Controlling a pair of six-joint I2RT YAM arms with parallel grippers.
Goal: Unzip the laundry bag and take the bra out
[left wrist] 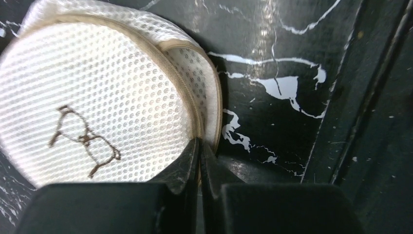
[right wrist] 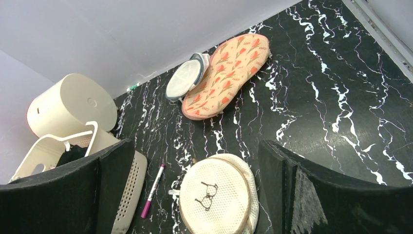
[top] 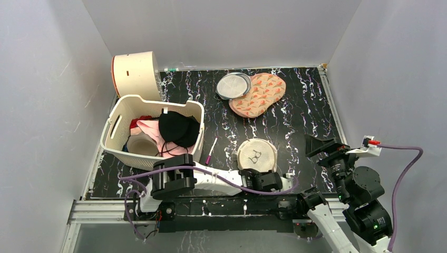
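Observation:
The laundry bag (top: 256, 154), a round beige mesh pouch with a small black bra drawing, lies on the black marbled table near the front. It also shows in the left wrist view (left wrist: 97, 102) and the right wrist view (right wrist: 216, 197). My left gripper (top: 261, 173) sits at the bag's near edge. In its wrist view the left gripper (left wrist: 199, 145) is shut, pinching the tan rim zipper (left wrist: 192, 112). My right gripper (top: 321, 148) hovers open and empty to the right of the bag, its fingers (right wrist: 292, 185) wide apart. No pink bra shows through the mesh.
A white basket (top: 118, 113) at the left holds pink cloth (top: 150, 127) and a black garment (top: 179, 129). A cream round box (top: 136, 74) stands behind it. A grey round pouch (top: 233, 85) and an orange-patterned pouch (top: 259, 94) lie at the back. A pink pen (top: 211, 151) lies beside the basket.

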